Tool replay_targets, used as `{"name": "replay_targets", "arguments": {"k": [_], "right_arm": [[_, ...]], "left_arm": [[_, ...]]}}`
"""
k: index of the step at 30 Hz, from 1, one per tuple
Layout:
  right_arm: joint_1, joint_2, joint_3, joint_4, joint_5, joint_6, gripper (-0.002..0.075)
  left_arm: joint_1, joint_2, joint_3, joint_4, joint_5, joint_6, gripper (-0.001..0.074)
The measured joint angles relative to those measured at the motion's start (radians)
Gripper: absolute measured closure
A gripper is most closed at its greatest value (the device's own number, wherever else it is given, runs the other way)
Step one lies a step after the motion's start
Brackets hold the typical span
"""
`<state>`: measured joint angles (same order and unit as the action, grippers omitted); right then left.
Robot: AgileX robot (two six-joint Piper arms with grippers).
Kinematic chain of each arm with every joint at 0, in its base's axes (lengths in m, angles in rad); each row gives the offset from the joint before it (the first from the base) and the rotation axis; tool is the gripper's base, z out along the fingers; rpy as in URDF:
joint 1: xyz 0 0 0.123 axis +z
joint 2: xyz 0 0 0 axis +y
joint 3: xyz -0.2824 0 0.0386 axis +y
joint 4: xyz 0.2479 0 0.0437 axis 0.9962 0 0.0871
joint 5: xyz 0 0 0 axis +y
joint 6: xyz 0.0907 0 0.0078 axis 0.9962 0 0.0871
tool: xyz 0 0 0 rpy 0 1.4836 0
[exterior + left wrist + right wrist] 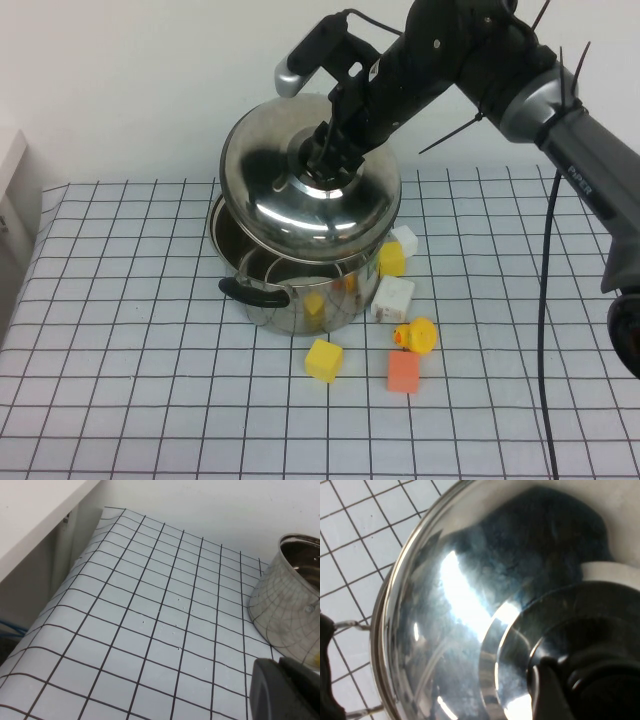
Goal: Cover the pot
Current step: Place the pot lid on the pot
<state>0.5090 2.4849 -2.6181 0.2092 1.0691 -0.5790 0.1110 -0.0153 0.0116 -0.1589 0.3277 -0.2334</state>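
Observation:
The pot is a large shiny steel pot with a black side handle, standing mid-table on the gridded cloth. The domed steel lid hangs tilted just above the pot, offset toward the back, so the pot's front opening shows. My right gripper is shut on the lid's black knob. In the right wrist view the lid fills the frame, with the knob in my right gripper. My left gripper is out of the high view; its wrist view shows it near the pot's wall.
Toy blocks lie right and in front of the pot: a yellow block, an orange block, a yellow duck, a white block, another yellow block. A white shelf stands at the table's left edge.

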Motion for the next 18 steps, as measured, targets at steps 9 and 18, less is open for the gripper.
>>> {"name": "replay_targets", "arguments": {"k": [9, 18], "right_arm": [[0.004, 0.000, 0.000, 0.037, 0.015, -0.004, 0.0377], [0.047, 0.000, 0.002, 0.059, 0.026, -0.011, 0.0377]], "left_arm": [[0.000, 0.000, 0.000, 0.000, 0.000, 0.000, 0.0738], [0.000, 0.000, 0.000, 0.000, 0.000, 0.000, 0.0738]]}}
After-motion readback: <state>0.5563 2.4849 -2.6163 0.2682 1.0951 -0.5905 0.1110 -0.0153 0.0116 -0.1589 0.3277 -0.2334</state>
